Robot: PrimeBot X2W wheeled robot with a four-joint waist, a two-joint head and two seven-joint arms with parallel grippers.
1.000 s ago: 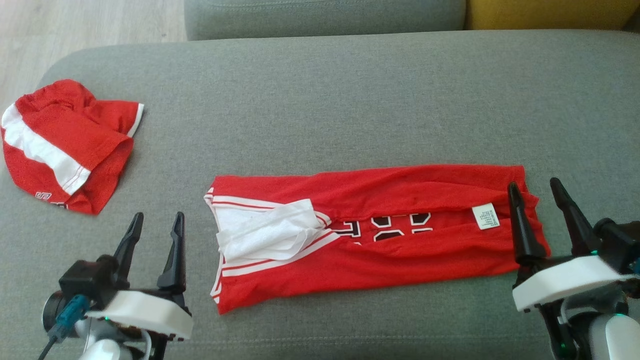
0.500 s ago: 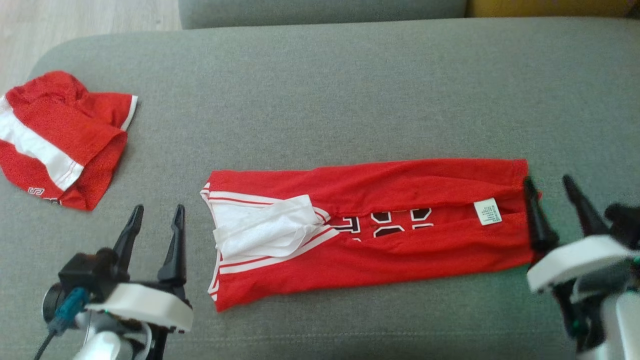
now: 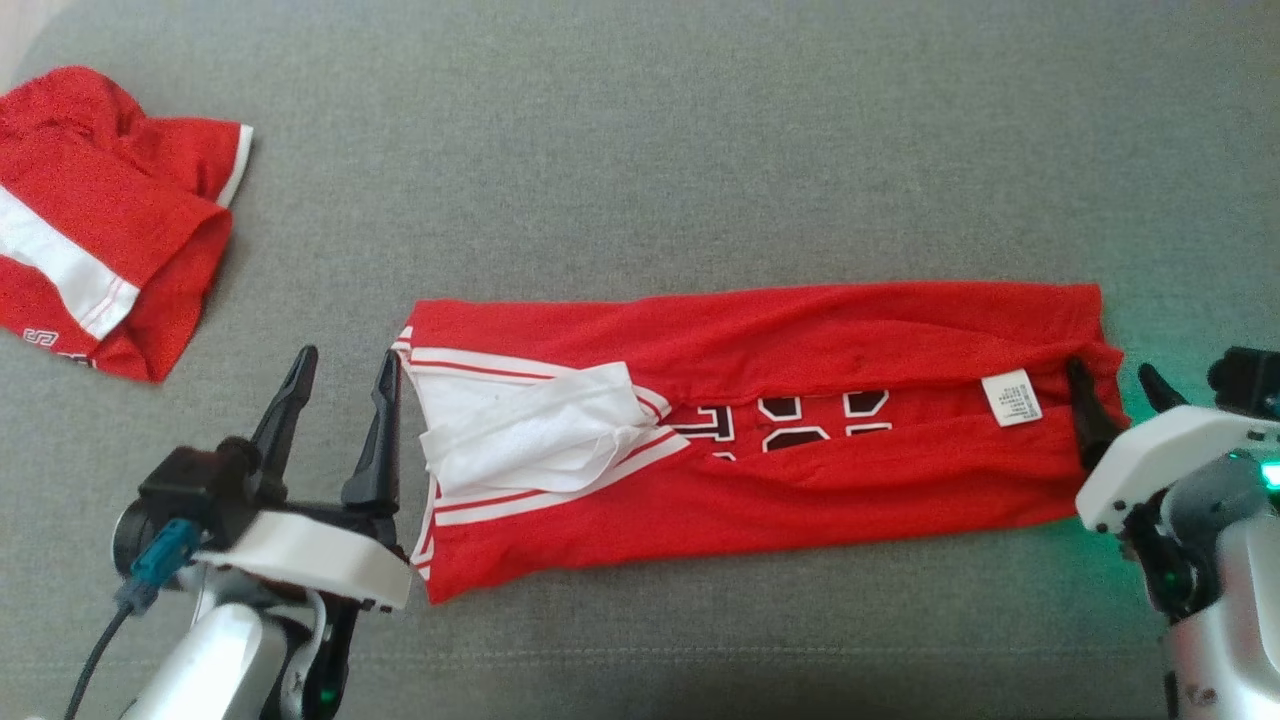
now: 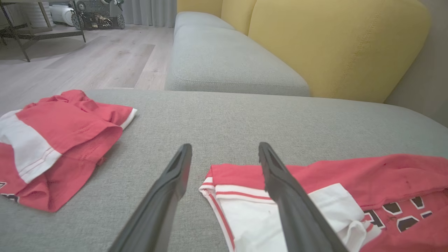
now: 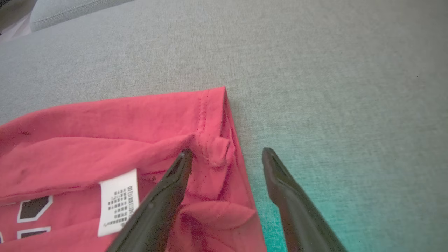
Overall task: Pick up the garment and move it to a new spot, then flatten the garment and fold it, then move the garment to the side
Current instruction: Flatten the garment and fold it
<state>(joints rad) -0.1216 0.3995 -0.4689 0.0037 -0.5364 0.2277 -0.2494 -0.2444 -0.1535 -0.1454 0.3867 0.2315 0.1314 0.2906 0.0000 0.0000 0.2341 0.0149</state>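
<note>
Red jersey point(image 3: 760, 440) — thin, limp knit, folded into a long strip — lies flat on the grey sofa seat point(image 3: 700, 150). Left claw point(image 3: 347, 356) stands open just beside its white-trimmed end; right claw point(image 3: 1110, 368), open too, straddles the hem edge near the care label point(image 3: 1010, 398). Light and floppy, it will likely sag and unfold unless pinched through all layers at both ends. Another red garment point(image 3: 100, 230) lies well apart.
</note>
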